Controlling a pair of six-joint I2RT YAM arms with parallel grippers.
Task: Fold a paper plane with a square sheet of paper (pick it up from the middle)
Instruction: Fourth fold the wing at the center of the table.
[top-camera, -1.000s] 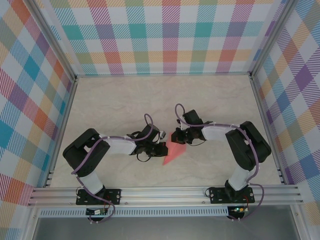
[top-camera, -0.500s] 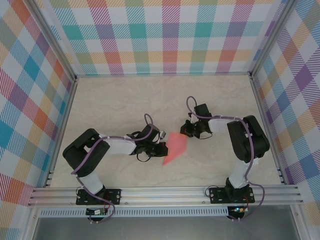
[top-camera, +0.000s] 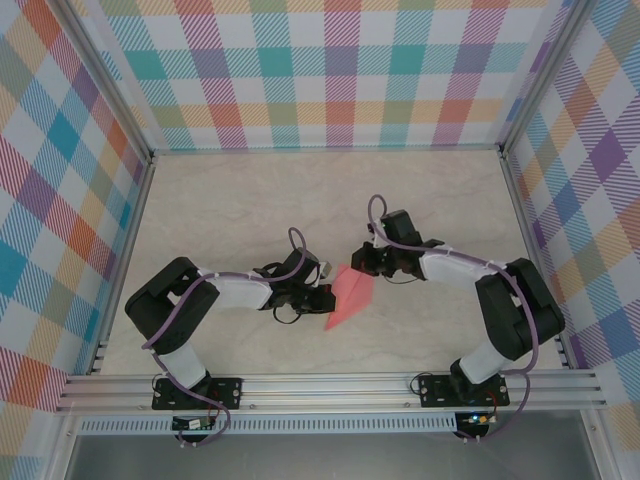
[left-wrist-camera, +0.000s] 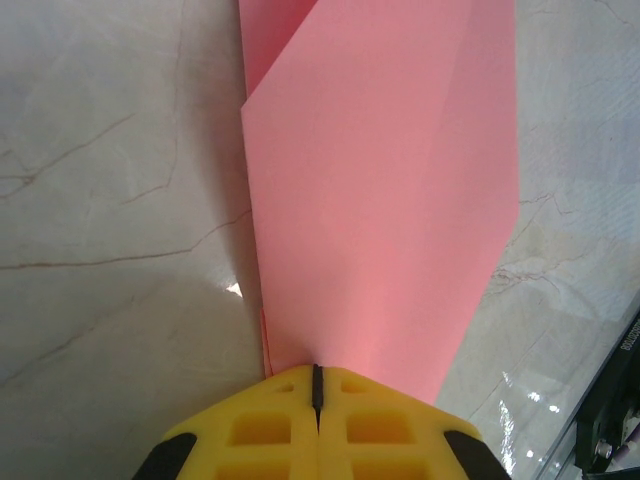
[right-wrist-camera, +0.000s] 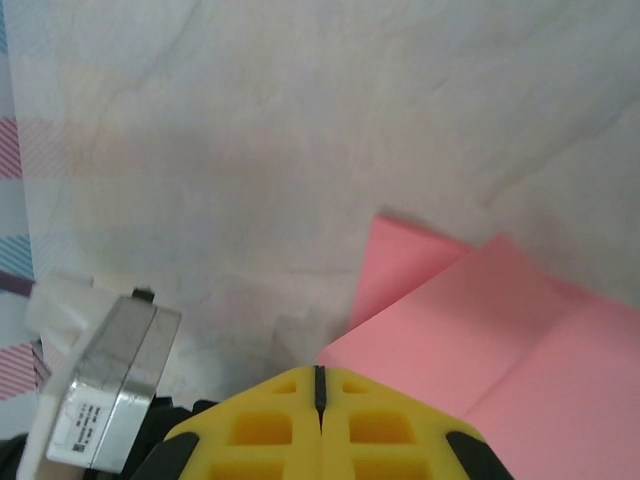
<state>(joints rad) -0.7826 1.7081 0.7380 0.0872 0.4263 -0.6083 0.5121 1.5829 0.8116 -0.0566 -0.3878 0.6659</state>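
Though both are closed, left end effector (left-wrist-camera: 316, 372), but not right end effector (right-wrist-camera: 318, 372), touches the paper (top-camera: 352, 295) between them.

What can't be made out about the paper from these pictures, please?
- Left wrist view: the paper runs under the shut left gripper, so whether it is pinched or only pressed is unclear. Its far end is cut off by the top edge.
- Right wrist view: the shut right gripper covers the paper's near corner, and the right and bottom edges cut off the rest.
- Top view: the folds are too small to read.
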